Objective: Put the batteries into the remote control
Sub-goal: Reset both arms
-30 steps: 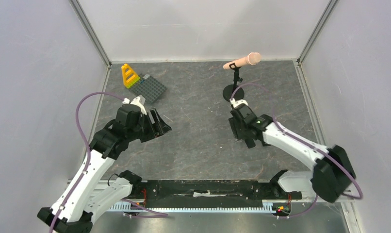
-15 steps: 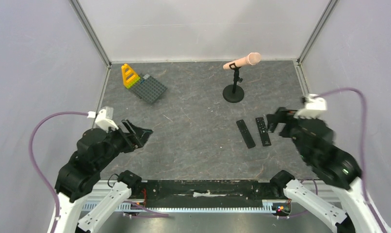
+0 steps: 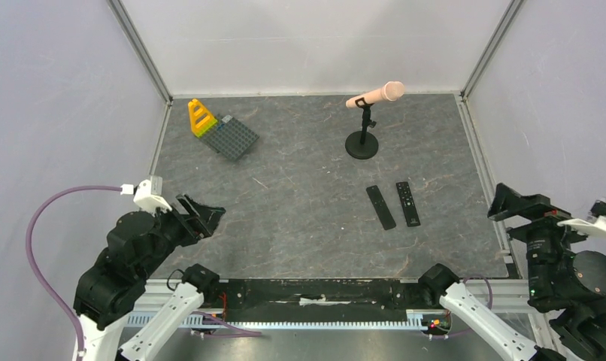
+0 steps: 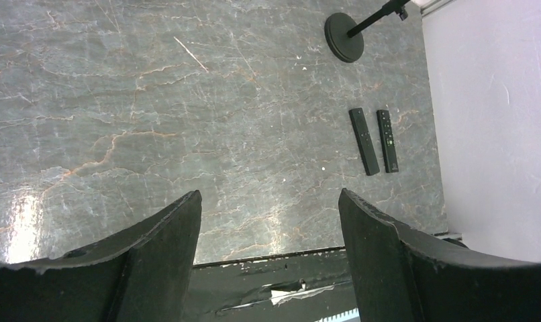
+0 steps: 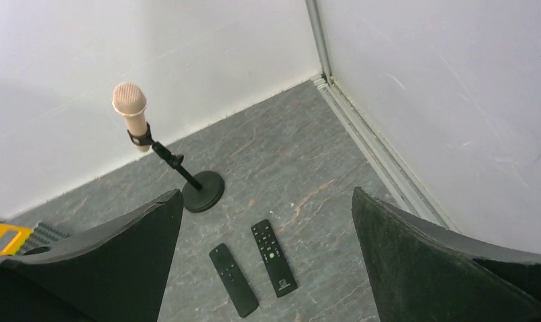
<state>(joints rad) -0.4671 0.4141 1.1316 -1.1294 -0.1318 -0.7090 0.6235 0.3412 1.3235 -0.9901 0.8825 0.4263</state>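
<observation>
Top view: the remote control (image 3: 380,207) is seen lying flat on the right half of the table (image 3: 300,188), nearer the near edge than the far one. A buttoned remote (image 3: 407,203) lies just beside it on the right, not touching. The left gripper (image 3: 204,213) is held by the near left corner, jaws spread and empty, with the remote control well apart to its right. The right gripper (image 3: 521,204) is held at the right edge, the remote control apart to its left.

Left wrist view: the left gripper (image 4: 268,201) is shown wide apart over bare table. The remote control (image 4: 364,141) lies far off, towards the right edge.

Right wrist view: the right gripper (image 5: 268,194) is shown wide apart, nothing held. The remote control (image 5: 233,270) is framed between the jaws, well below them, short of the microphone (image 5: 130,106) on its stand.

Half a second before, the right gripper was held just right of the buttoned remote; it has been drawn back to the right edge. The left gripper has been drawn slightly towards the near edge. Both remotes are unmoved.
</observation>
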